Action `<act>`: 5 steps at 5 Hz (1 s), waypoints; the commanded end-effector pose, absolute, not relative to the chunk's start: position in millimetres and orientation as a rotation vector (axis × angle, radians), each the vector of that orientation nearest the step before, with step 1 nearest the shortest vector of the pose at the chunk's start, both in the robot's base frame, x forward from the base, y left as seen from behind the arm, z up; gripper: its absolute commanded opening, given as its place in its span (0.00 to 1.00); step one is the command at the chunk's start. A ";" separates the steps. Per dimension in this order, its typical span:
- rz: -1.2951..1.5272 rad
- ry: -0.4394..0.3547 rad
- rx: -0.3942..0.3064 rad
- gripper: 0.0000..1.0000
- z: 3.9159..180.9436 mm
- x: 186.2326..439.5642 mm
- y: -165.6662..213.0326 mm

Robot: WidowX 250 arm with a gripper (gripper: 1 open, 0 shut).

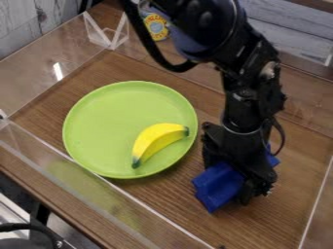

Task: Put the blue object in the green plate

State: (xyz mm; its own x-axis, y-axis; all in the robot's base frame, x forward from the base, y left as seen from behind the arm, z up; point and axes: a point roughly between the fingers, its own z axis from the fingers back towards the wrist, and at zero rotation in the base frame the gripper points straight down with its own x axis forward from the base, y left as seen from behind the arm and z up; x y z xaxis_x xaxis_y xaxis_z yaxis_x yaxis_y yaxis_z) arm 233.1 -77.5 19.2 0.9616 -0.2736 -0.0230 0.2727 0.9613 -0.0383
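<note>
My jaws sit low over the tabletop, right down on the blue object (221,187), and they look closed against it, though my own black housing hides the fingertips, so I cannot tell for certain whether my gripper (242,181) truly clamps it. The blue object is a deep-blue plastic block, chunky and hard-edged, with a matte face turned toward the camera and a second patch of blue showing behind my wrist. It rests on the wooden table (104,209), just beside the near right rim of the green plate (104,122) and outside it.

The plate is a round, lime-green plastic dish, smooth, with a shallow raised rim. One yellow banana (159,142) lies in it, curved and glossy, its dark stem tip pointing toward my gripper and reaching almost to the plate's edge.

My arm rises from the gripper in black jointed segments, up to a dark blue band near the top of the view. The table has a brown wood grain and is fenced by clear acrylic walls (26,160).

I count one blue block, one plate, one banana.
</note>
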 end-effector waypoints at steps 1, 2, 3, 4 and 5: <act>-0.262 0.028 -0.043 1.00 22.7 231.8 -76.2; -0.257 0.037 -0.049 1.00 23.2 229.9 -77.0; -0.250 0.046 -0.055 1.00 23.4 227.8 -78.0; -0.244 0.055 -0.061 1.00 23.2 225.9 -79.1; -0.237 0.064 -0.067 1.00 23.2 224.0 -80.3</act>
